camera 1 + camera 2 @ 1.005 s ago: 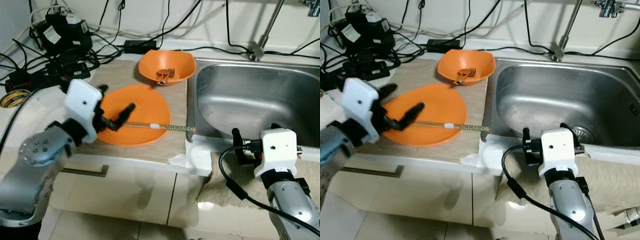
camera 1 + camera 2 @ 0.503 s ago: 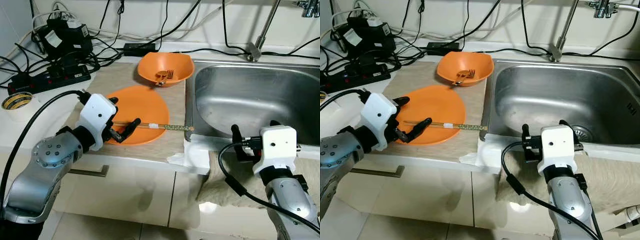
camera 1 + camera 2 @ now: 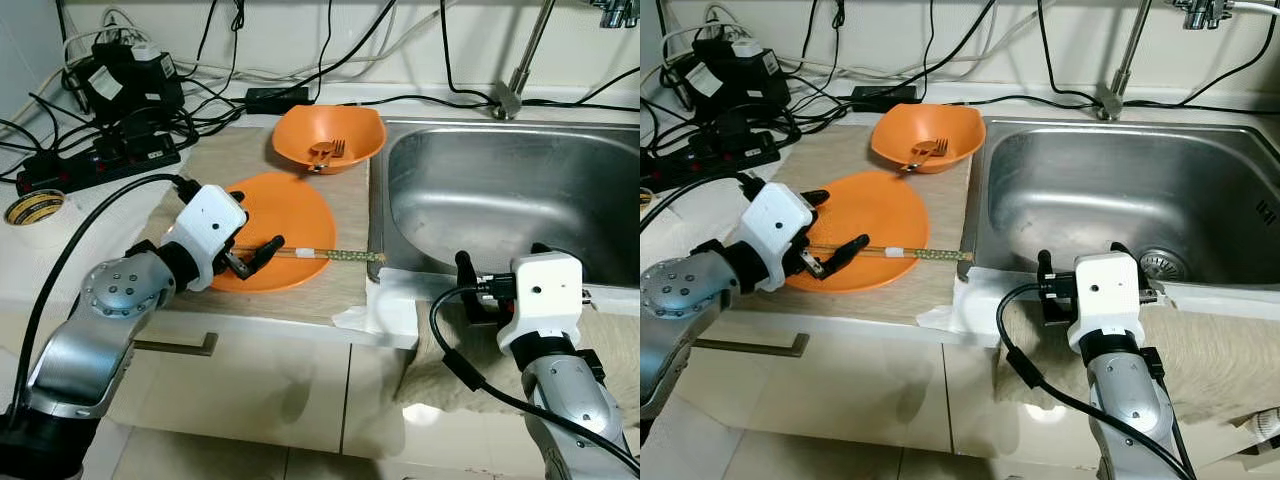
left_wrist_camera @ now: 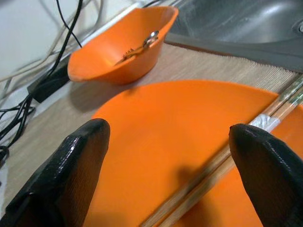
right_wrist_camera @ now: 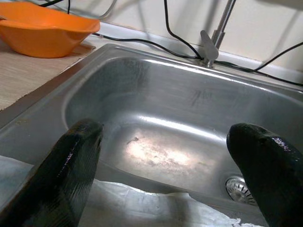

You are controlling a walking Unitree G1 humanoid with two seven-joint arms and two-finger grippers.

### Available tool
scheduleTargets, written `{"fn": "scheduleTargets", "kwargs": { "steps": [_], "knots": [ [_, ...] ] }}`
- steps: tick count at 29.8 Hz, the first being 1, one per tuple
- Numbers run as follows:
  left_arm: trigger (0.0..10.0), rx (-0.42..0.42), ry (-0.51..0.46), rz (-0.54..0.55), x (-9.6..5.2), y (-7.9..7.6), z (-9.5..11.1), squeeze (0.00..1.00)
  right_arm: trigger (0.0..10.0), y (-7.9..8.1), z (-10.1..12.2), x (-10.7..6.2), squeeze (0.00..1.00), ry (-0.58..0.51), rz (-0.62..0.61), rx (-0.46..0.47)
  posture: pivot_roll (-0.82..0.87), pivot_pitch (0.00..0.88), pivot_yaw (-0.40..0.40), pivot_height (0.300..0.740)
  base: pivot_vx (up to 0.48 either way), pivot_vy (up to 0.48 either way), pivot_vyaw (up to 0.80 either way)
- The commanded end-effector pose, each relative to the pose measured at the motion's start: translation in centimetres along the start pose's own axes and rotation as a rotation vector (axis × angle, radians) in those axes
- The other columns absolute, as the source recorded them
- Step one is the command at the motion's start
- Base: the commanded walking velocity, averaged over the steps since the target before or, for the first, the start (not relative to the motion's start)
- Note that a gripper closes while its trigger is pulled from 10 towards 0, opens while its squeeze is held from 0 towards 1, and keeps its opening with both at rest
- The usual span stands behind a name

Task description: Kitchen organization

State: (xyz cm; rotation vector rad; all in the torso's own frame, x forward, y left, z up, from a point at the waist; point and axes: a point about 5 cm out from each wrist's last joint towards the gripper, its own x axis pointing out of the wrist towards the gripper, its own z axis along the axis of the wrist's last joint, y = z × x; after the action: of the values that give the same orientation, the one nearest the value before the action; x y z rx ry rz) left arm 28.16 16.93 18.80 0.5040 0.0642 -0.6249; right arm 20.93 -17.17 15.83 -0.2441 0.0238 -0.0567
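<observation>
Your left gripper point(image 3: 250, 258) had dropped to just above the plate point(image 3: 300, 205), fingers spread astride the chopsticks point(image 3: 330, 255) (ready to pinch); right gripper point(image 5: 165, 156) idled, spread.

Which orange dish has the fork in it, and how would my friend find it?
Start at the sink and look to the counter on its left, where two orange dishes sit. The bowl is the one farther back, near the black cables. Unlike the flat plate with chopsticks across it, it has raised sides and holds a fork.
</observation>
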Motion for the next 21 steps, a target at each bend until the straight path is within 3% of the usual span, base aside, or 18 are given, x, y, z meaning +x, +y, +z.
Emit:
{"fn": "scheduleTargets", "kwargs": {
  "steps": [1, 14, 21],
  "knots": [
    [10.0, 0.023, -0.005, -0.002, 0.39, 0.08, 0.22, 0.0, 10.0, 0.23, 0.05, -0.05, 0.0, -0.01, 0.002, 0.003, 0.0, 0.0, 0.074, 0.736, 0.0, 0.0, 0.0],
    [10.0, 0.008, 0.021, -0.075, 0.47, 0.05, 0.04, 0.0, 10.0, -0.08, -0.24, 0.15, 0.0, -0.007, -0.007, -0.005, 0.0, 0.0, 0.077, 0.736, 0.0, 0.0, 0.0],
    [10.0, -0.015, 0.013, -0.109, 0.01, 0.84, 0.81, 0.0, 10.0, -0.2, -0.37, 0.27, 0.0, -0.007, -0.009, -0.011, 0.0, 0.0, 0.077, 0.736, 0.0, 0.0, 0.0]
  ]
}}
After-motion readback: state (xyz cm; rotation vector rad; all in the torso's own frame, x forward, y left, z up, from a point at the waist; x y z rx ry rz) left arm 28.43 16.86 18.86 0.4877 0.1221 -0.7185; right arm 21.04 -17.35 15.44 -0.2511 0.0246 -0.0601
